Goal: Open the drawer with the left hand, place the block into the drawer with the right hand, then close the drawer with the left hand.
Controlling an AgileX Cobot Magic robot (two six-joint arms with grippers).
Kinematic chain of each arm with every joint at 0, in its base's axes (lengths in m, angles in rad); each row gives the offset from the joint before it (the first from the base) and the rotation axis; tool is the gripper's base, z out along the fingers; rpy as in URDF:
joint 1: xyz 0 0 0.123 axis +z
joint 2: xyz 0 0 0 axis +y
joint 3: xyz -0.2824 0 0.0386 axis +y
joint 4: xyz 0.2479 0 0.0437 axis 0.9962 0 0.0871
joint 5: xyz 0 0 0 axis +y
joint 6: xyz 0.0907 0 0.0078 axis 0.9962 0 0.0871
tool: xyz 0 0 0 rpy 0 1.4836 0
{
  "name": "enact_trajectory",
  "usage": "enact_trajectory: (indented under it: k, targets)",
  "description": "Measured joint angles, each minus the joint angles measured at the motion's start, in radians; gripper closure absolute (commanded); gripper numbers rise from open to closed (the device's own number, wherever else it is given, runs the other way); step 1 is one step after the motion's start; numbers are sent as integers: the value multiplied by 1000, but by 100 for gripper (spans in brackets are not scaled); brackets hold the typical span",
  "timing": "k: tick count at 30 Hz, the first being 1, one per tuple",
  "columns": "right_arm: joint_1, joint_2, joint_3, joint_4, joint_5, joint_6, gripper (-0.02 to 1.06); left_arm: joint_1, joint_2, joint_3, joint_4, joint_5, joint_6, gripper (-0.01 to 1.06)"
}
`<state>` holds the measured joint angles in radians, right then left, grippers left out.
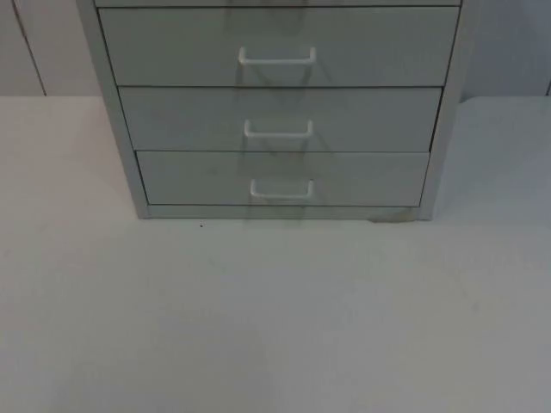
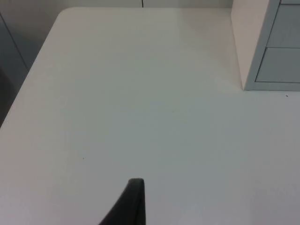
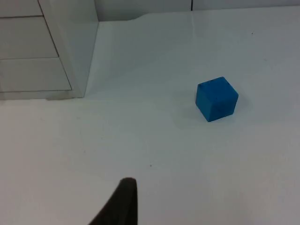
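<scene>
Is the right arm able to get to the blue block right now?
Probably yes. The blue block sits alone on the white table, off to the side of the drawer cabinet, with bare table between it and the right gripper's fingertip. Nothing seems to block the way.

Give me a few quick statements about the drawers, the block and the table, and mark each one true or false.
1. All three visible drawers of the cabinet are shut. True.
2. The blue block lies inside a drawer. False: it sits on the white table, apart from the cabinet.
3. Each drawer front has a white handle. True.
4. The right gripper holds the block. False: the block lies free on the table.
5. The bottom drawer is pulled out. False: it is shut.
</scene>
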<state>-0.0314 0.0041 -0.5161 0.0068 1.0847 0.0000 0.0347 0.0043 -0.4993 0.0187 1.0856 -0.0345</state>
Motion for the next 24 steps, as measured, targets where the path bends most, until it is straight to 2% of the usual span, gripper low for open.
enact_trajectory:
  k: [11, 16, 24]
  targets:
    - [0, 15, -5, 0, 0, -5, -1, 0, 4, 0, -19, 0, 0, 0]
    - [0, 100, -55, 0, -9, -8, -1, 0, 73, -21, -19, 0, 0, 0]
    - [0, 297, -129, 2, -77, -12, -1, 0, 226, -30, -24, -30, 0, 0]
